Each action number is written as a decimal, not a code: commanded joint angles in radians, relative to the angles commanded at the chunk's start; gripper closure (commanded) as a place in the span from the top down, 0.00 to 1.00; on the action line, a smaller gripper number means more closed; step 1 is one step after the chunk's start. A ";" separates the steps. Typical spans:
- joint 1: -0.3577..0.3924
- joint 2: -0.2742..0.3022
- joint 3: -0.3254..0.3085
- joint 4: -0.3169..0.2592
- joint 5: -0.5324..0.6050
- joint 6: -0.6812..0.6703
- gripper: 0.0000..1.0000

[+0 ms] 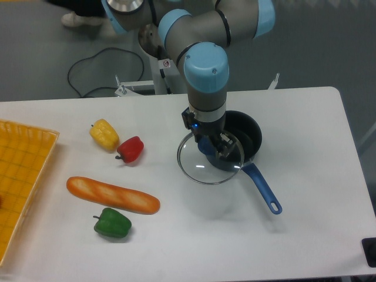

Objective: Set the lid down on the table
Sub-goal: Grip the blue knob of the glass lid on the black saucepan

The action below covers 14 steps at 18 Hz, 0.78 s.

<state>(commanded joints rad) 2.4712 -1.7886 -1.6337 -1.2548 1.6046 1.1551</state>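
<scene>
My claw (pixel 218 145) is clenched on the small blue knob of the lid (pixel 210 159), holding it just off the pot (pixel 242 141), overlapping its left rim, toward the far edge of the table (pixel 305 235). I judge the glass stiff, slick and breakable, fairly heavy for its knob, so the knob is the only sound hold
</scene>
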 joint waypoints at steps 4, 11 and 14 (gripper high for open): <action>0.000 0.002 -0.005 0.000 0.002 0.000 0.48; 0.003 0.005 -0.003 -0.006 0.002 -0.002 0.48; 0.003 0.005 -0.006 -0.009 0.002 -0.011 0.48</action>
<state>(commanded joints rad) 2.4743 -1.7840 -1.6398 -1.2640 1.6061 1.1444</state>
